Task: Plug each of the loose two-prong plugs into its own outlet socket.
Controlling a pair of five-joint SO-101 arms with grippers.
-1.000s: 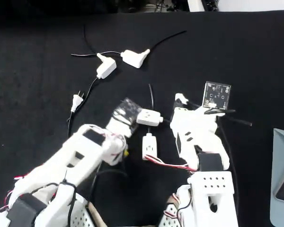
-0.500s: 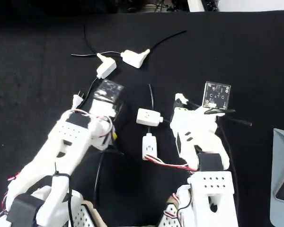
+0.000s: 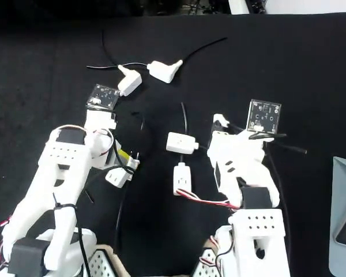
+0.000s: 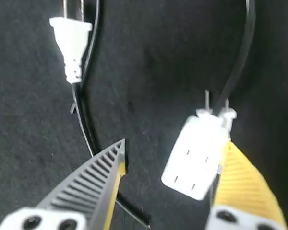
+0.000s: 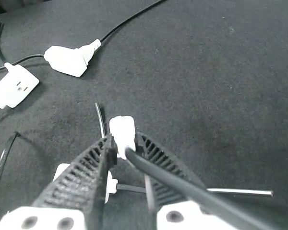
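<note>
My left gripper (image 4: 173, 146) is open above the black table. A white two-prong plug block (image 4: 194, 155) leans against its yellow finger (image 4: 240, 177), apart from the grey finger. In the high view this block (image 3: 117, 176) lies by the left gripper (image 3: 124, 165). A loose white two-prong plug (image 4: 70, 36) on a black cable lies farther off. My right gripper (image 5: 124, 139) is shut on a small white plug (image 5: 122, 134) with a thick black cable, close to a white socket (image 3: 181, 142). A second socket (image 3: 181, 176) lies just below that one.
At the back lie a white outlet socket (image 5: 14, 86) and a white angled plug body (image 5: 69, 60), both on black cables (image 3: 205, 47). A grey-blue tray (image 3: 341, 196) sits at the right edge. Black cable loops (image 3: 124, 202) run between the arms.
My left arm has swung left, away from the middle sockets, over the spot where the loose plug lay. The white two-prong block now shows at its fingers. The right arm has kept still.
</note>
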